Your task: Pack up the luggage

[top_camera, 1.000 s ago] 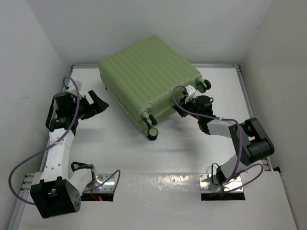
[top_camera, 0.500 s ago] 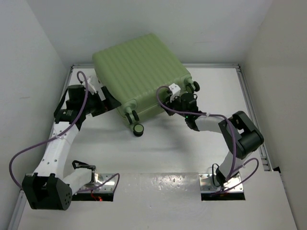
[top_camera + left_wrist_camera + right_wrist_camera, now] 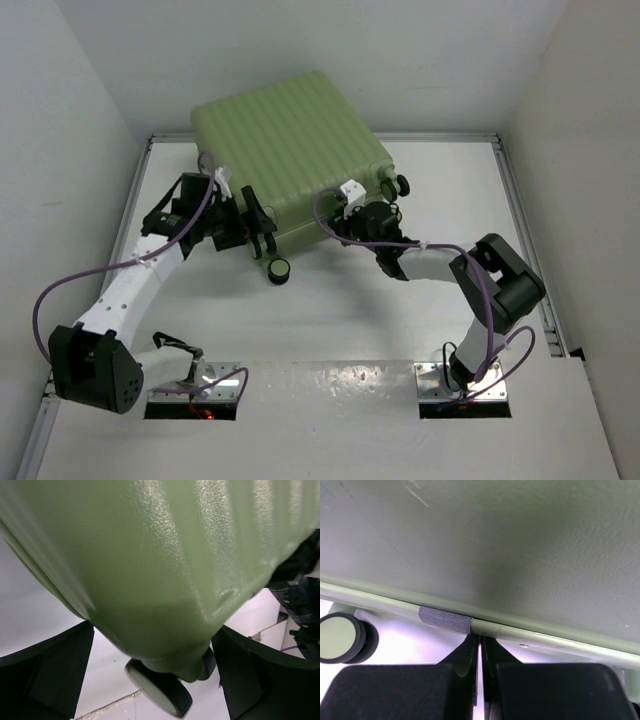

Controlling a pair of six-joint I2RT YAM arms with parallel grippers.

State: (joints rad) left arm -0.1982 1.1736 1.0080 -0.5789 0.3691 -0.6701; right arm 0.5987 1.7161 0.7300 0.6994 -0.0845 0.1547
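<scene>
The luggage [image 3: 285,145] is a closed light-green ribbed suitcase lying at the back middle of the table, its black wheels [image 3: 279,269] towards me. My left gripper [image 3: 252,228] is open and straddles the near-left wheel corner. In the left wrist view the shell [image 3: 150,555] fills the top, a wheel [image 3: 159,687] hangs between the fingers [image 3: 45,675], and the gripper's midpoint [image 3: 155,680] is on the shell's corner just above that wheel. My right gripper [image 3: 357,213] is shut, its tips [image 3: 480,641] against the suitcase's seam rim [image 3: 545,637] beside a grey fabric tab [image 3: 445,619]. The lining is hidden.
White walls close in the table on the left, back and right; the suitcase's far corner is near the back wall. A second pair of wheels [image 3: 395,185] is at the suitcase's right corner, and one wheel [image 3: 342,637] shows left of the right fingers. Metal arm mounts [image 3: 460,385] line the near edge.
The suitcase has slid left and back and turned. My left gripper has moved right onto its wheel corner. My right gripper has followed the suitcase leftward, staying shut.
</scene>
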